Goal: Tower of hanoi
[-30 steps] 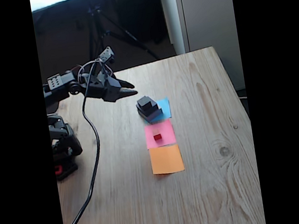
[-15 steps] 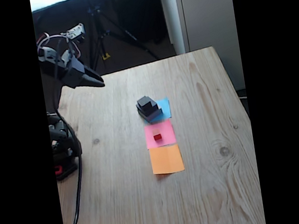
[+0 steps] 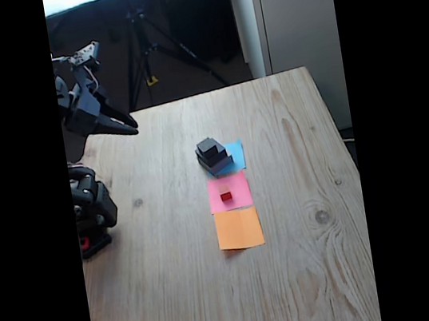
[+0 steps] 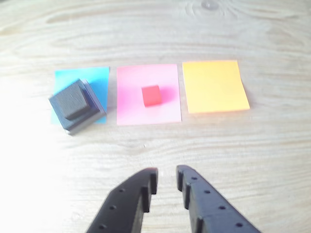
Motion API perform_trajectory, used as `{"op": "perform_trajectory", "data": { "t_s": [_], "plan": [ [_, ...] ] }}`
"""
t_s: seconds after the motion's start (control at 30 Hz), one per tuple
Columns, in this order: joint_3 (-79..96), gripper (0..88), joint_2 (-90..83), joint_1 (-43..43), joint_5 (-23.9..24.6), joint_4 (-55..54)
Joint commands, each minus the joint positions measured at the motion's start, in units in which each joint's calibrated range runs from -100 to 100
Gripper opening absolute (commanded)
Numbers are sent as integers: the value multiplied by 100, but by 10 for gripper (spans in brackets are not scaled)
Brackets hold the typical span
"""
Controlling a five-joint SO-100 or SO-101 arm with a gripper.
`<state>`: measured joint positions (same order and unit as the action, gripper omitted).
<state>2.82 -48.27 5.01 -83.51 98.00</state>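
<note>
A stack of dark grey blocks [image 3: 214, 154] [image 4: 77, 106], smaller ones on top, stands on the blue paper square [image 3: 235, 154] [image 4: 99, 80]. The tiny red cube [image 3: 226, 196] [image 4: 151, 95] sits alone in the middle of the pink paper square [image 3: 230, 184] [image 4: 148, 114]. In the fixed view my gripper [image 3: 131, 129] hangs high over the table's far left corner, well away from the blocks. The wrist view shows my gripper [image 4: 166, 174] slightly open with a narrow gap and nothing between its fingers.
An orange paper square [image 3: 238, 228] [image 4: 214, 86] lies bare beside the pink one. The arm's base [image 3: 90, 211] stands at the wooden table's left edge. A tripod [image 3: 144, 38] stands behind the table. The right half of the tabletop [image 3: 308, 195] is bare wood.
The arm has swung back to the left and upward, away from the block stack. Blocks and paper squares have not moved.
</note>
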Motion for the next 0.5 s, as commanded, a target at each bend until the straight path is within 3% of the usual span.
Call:
{"op": "perform_trajectory", "data": {
  "t_s": [0.0, 0.2, 0.37, 0.47],
  "plan": [
    [1236, 6, -457, 322, -562, -674],
    [2945, 65, -926, 373, -1097, -1678],
    [3654, 191, -926, 398, -1031, -2382],
    [4308, 254, -994, 398, -1281, -3054]
  ]
}}
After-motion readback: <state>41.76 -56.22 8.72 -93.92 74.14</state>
